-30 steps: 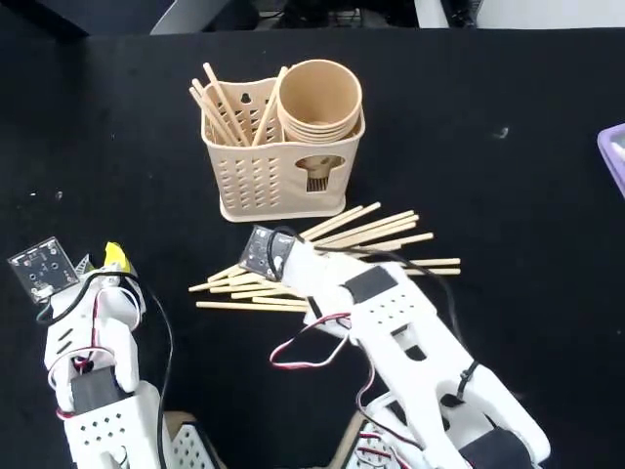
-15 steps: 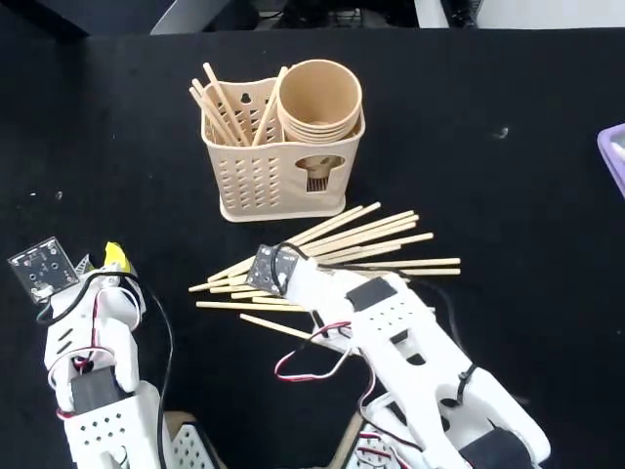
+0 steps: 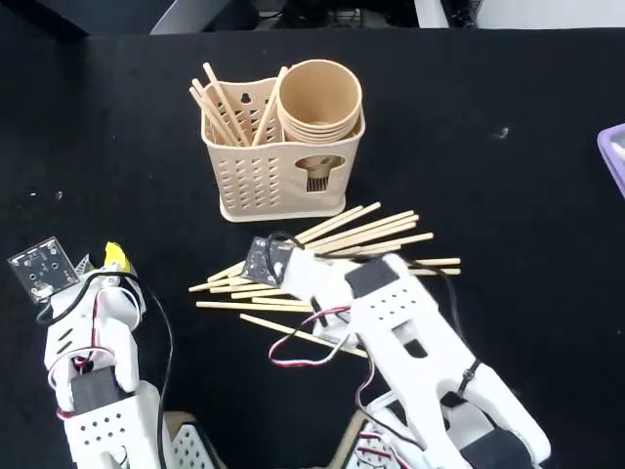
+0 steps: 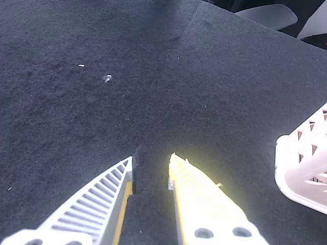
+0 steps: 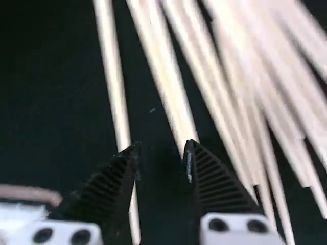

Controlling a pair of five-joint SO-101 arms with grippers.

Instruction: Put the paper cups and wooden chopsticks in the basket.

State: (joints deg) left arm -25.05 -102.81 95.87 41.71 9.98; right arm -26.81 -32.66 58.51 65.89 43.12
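A cream basket stands at the back of the black mat; its corner shows in the left wrist view. A stack of paper cups fills its right compartment and several wooden chopsticks lean in its left one. A pile of several chopsticks lies fanned out in front of it. The right arm hangs over the pile's left part. My right gripper is open just above the chopsticks, holding nothing. My left gripper is open over bare mat at the front left.
One chopstick lies slanted apart from the pile, partly under the right arm's cable. The corner of a purple object shows at the right edge. Bare mat stretches left of the basket and to the right of the pile.
The right arm dipped toward the front and came back a little. One chopstick was pushed out of the pile and now lies slanted in front of it. The left arm kept still.
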